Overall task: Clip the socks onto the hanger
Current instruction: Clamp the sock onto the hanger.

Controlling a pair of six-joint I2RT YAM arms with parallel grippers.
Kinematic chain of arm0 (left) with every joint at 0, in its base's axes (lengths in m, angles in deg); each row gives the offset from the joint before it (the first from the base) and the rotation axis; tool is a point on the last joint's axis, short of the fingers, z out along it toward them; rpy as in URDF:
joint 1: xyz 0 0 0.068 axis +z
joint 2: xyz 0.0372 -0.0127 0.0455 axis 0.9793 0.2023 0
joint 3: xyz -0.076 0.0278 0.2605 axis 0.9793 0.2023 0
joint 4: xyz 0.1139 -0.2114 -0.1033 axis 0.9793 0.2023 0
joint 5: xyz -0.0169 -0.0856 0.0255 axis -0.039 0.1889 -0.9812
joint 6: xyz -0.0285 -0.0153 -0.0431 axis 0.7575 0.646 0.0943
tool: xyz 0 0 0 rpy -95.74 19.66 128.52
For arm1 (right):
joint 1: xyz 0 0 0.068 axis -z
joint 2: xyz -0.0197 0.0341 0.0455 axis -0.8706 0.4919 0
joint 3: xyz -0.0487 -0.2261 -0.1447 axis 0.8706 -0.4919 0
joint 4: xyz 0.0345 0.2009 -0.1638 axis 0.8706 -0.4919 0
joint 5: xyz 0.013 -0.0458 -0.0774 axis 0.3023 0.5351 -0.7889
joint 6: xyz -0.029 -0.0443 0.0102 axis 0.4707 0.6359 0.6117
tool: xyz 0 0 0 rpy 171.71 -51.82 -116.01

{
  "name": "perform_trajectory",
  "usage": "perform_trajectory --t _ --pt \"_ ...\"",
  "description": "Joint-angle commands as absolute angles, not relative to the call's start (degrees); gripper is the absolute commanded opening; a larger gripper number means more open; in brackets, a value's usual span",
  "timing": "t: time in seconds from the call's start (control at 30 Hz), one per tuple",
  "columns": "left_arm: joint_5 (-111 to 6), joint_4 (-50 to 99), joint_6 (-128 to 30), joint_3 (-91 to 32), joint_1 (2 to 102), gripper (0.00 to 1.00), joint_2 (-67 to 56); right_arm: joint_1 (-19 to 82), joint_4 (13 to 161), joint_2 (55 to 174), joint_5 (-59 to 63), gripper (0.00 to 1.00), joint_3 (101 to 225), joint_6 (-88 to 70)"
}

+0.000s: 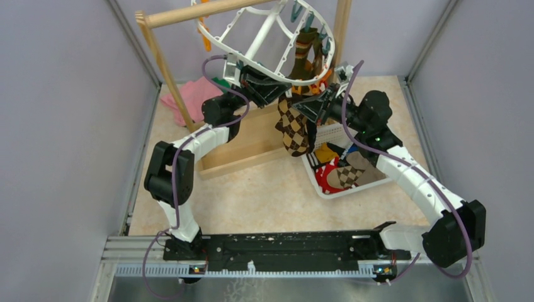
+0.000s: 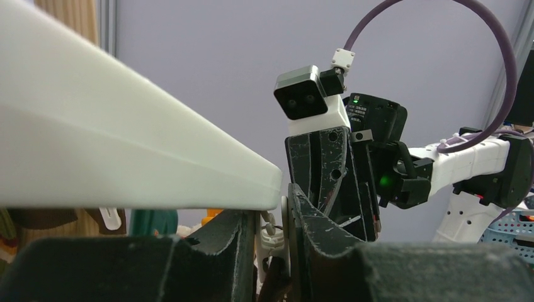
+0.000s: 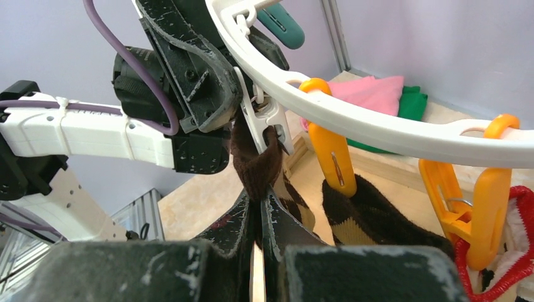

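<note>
The hanger (image 3: 378,128) is hanging from the wooden pole rack (image 1: 189,12) at the back of the table, and both arms are reaching up to its near rim. The left gripper (image 2: 272,215) is clamping a white clip (image 3: 269,119) that is dangling from that rim; in the left wrist view a piece of white plastic is sitting squeezed between its two fingers, with the hanger's broad white edge filling the frame just above.

The right gripper (image 3: 259,204) is coming in from below, fingers pressed together and pinching the dark brown cuff of the brown argyle sock (image 1: 293,129). That cuff is poking up out of the fingertips and touching the mouth of the white clip; whether the clip is biting the fabric, the views are not showing. From overhead, the rest of the sock is dangling free beneath the hanger, just beside the white perforated basket (image 1: 332,133), where more socks are lying in a heap.

Further along the rim, an orange clip (image 3: 332,154) is gripping a dark brown patterned sock (image 3: 371,217), and a second orange clip (image 3: 482,211) is holding a red-and-white sock (image 3: 519,251). A teal clip (image 3: 280,25) is hanging higher up on the frame. Behind, a pink cloth (image 3: 378,93) and a green cloth (image 3: 412,104) are lying side by side on the table.
</note>
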State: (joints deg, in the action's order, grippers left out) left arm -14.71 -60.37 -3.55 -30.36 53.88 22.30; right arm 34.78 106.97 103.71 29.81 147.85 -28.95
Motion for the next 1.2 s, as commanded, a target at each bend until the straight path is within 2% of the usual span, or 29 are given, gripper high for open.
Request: perform_trajectory --t 0.0,0.17,0.33,0.47,0.57,0.7,1.17 --pt "-13.29 -69.68 1.91 -32.18 53.28 0.23 24.61 34.26 110.31 103.38 29.0 0.0 151.38 -29.06" --pt "-13.59 -69.7 2.06 -32.53 53.28 0.3 24.8 34.27 110.44 103.63 29.41 0.0 150.73 -29.47" --pt "-13.88 -69.7 2.07 -32.36 53.27 0.48 24.61 34.29 109.81 103.57 29.33 0.0 150.68 -29.39" --pt "-14.06 -69.15 1.25 -31.67 53.29 0.67 23.82 34.25 109.59 103.74 29.33 0.0 150.7 -29.44" --pt "-14.48 -68.38 0.11 -30.78 53.23 0.75 23.0 34.26 109.41 103.91 29.24 0.0 150.61 -29.48" --pt "-14.73 -67.53 -1.27 -29.63 53.3 0.78 22.01 34.26 108.23 104.46 29.7 0.0 150.4 -29.3" --pt "-15.22 -66.8 -2.4 -28.45 53.56 0.8 21.02 34.32 105.76 105.47 31.51 0.0 147.38 -28.35"
